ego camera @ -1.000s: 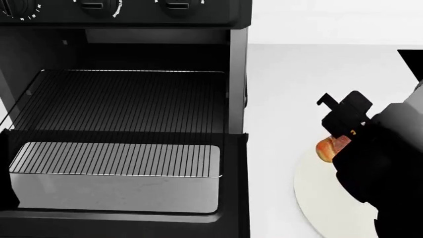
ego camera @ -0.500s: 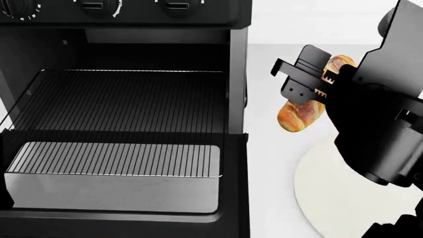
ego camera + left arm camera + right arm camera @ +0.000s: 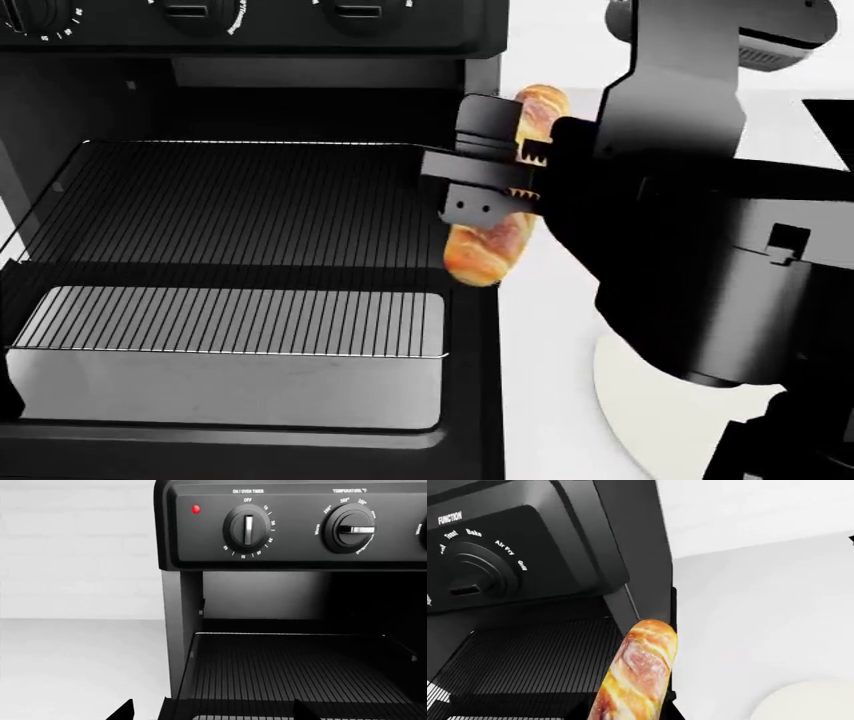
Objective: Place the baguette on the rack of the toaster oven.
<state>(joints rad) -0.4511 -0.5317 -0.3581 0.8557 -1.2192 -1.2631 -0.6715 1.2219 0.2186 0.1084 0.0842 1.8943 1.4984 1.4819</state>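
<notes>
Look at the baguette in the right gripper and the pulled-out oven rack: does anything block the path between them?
Nothing visible lies on the rack. The baguette, held in the right gripper, hangs at the toaster oven's right front edge, so that side wall sits close beside its way in.

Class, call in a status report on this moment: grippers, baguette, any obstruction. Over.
Right gripper shut on baguette, held lengthwise at the toaster oven right post. Left gripper open. Rack bare, door down; side post close by the loaf.
</notes>
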